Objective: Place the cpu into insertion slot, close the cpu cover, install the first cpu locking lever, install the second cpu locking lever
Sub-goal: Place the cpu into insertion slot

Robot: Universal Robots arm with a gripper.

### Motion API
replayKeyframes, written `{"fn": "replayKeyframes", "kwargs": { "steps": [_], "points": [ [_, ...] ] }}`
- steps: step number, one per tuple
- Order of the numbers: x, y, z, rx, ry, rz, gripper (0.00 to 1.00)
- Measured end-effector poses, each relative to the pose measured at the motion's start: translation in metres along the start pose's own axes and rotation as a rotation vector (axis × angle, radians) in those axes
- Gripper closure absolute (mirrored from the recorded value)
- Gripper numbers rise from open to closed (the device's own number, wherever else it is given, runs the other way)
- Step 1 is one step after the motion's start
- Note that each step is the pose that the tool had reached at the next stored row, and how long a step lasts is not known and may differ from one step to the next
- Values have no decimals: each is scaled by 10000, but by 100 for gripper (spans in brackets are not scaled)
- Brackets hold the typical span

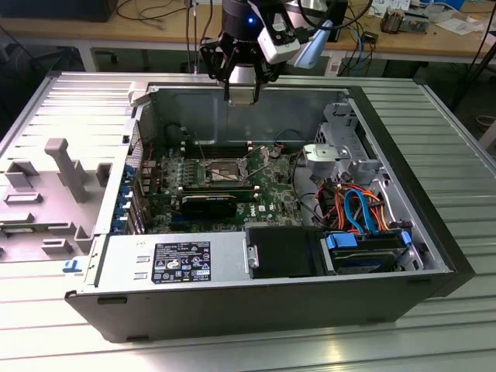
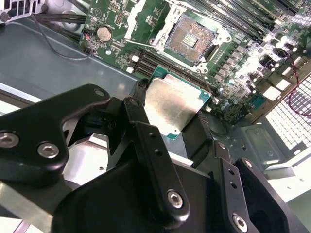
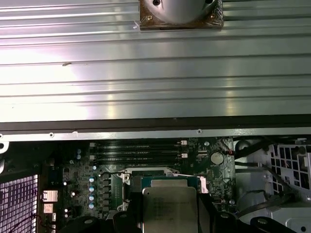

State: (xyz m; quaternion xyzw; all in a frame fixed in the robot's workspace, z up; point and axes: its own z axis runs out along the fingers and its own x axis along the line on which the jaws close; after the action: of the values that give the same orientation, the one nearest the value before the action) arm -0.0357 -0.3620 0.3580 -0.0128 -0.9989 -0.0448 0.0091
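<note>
- My gripper [image 2: 171, 115] is clamped on the cpu [image 2: 177, 102]; black fingers [image 2: 141, 104] press two opposite edges.
- The cpu is a flat square with a dull brushed-metal top and a thin green rim.
- It is held in the air, apart from the insertion slot [image 2: 190, 38].
- The slot is a dark square recess with a silvery rim, contact field exposed, set in the green board [image 2: 116, 22].
- In the exterior view I hang above the open grey metal case [image 1: 232, 310].

A pale ribbed metal table [image 1: 457, 155] covers most of the exterior view. At 12 o'clock a long wooden bench [image 1: 101, 31] stands behind it, with loose cables [image 1: 151, 12] on top. Dark floor [image 1: 23, 77] shows at 10 o'clock. At 9 o'clock a grey moulded holder [image 1: 66, 167] lies on the table. In the first wrist view a bright reflection [image 3: 73, 73] lies on the ribs.
</note>
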Motion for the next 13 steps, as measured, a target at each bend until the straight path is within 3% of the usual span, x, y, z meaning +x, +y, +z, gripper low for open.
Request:
{"fn": "replayKeyframes", "kwargs": {
  "steps": [13],
  "points": [
    [2,-23,22,-2,-1,0,45]
  ]
}}
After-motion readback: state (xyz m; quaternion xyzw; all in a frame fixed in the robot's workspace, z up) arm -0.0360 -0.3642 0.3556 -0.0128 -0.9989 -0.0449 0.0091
